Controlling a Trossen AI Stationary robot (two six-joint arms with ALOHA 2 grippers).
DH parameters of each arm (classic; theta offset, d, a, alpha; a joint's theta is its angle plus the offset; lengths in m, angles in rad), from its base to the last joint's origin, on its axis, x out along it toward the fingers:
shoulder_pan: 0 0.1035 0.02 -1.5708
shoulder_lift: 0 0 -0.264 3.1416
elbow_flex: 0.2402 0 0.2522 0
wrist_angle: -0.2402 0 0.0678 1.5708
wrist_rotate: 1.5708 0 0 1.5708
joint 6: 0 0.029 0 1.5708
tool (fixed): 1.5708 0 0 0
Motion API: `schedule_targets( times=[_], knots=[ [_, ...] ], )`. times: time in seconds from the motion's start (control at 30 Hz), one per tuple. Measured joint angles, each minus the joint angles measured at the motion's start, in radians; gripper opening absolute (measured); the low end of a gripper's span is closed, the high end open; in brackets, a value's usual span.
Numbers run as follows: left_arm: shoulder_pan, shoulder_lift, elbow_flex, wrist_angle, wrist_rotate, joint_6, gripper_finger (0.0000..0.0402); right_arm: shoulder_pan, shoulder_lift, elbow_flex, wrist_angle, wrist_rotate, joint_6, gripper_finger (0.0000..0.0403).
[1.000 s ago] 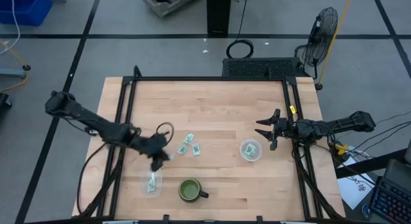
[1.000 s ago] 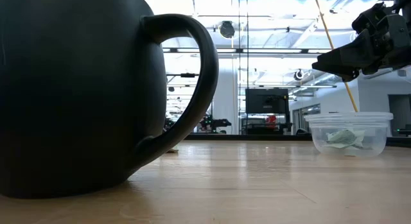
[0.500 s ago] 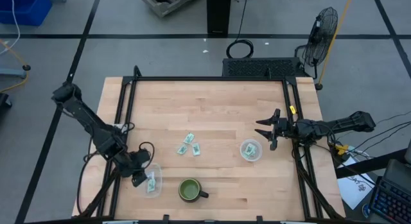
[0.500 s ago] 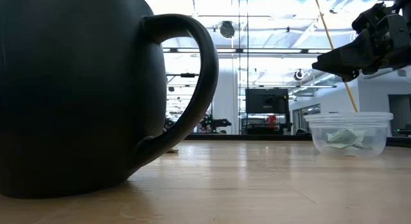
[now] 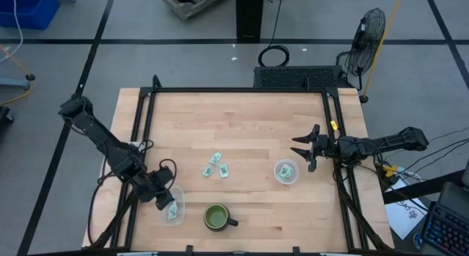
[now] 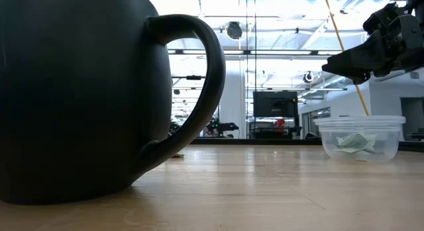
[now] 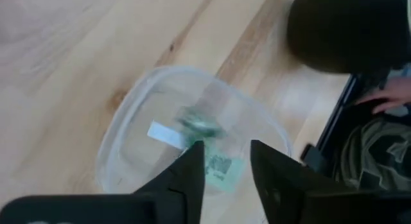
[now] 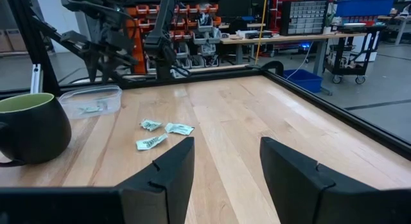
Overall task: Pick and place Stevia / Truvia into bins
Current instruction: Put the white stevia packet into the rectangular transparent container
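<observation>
We've got the left gripper [image 5: 163, 199] parked over the near-left cup [image 5: 174, 209], fingers parted w/ nothing in them, so a packet [image 7: 218, 167] likely just went in; it lies flat inside, long axis hard to tell. Three packets [image 5: 216, 166] lie mid-tabletop [image 5: 249, 124], long axes at mixed slants. Right gripper [image 5: 303, 149] waits, released, by the right cup [image 5: 286, 171], which has packets in it.

The wooden table [image 5: 242, 124] carries two cups [image 5: 286, 172], a mug [image 5: 217, 217] and three loose packets [image 5: 216, 166].
</observation>
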Motion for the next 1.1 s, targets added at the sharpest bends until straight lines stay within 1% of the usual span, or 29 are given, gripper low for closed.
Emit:
schedule_targets(
  times=[0.13,0.2,0.3,0.37,0.5,0.63,0.7,0.83,1.0,1.1],
  knots=[
    [0.014,0.0,0.0,0.0,-0.007,0.001,0.0169,0.0,0.0,0.0,0.0,0.0,0.0,0.0169],
    [0.017,0.0,0.0,-0.001,-0.018,0.031,0.0185,0.0,0.0,0.0,0.0,0.0,0.0,0.0169],
    [0.054,-0.002,0.0,0.0,-0.114,0.154,0.0201,0.0,0.0,0.0,0.0,0.0,0.0,0.0169],
    [0.112,-0.002,0.0,-0.002,-0.161,0.246,0.0203,0.0,0.0,0.0,0.0,0.0,0.0,0.0169],
    [0.281,-0.002,0.0,-0.002,-0.158,0.399,0.0198,0.0,0.0,0.0,0.0,0.0,0.0,0.0169],
    [0.467,0.002,0.0,0.018,-0.062,0.569,0.0191,0.0,0.0,0.0,0.0,0.0,0.0,0.0169],
    [0.562,0.015,0.0,0.063,-0.01,0.651,0.0192,0.0,0.0,0.0,0.0,0.0,0.0,0.0169],
    [0.723,0.077,0.0,0.18,0.133,0.793,0.0198,0.0,0.0,0.0,0.0,0.0,0.0,0.0169],
    [0.856,0.216,0.001,0.316,0.266,0.915,0.02,0.0,0.0,0.0,0.0,0.0,0.0,0.0169],
    [0.892,0.299,0.002,0.418,0.301,0.961,0.02,0.0,0.0,0.0,0.0,0.0,0.0,0.0169]
  ],
)
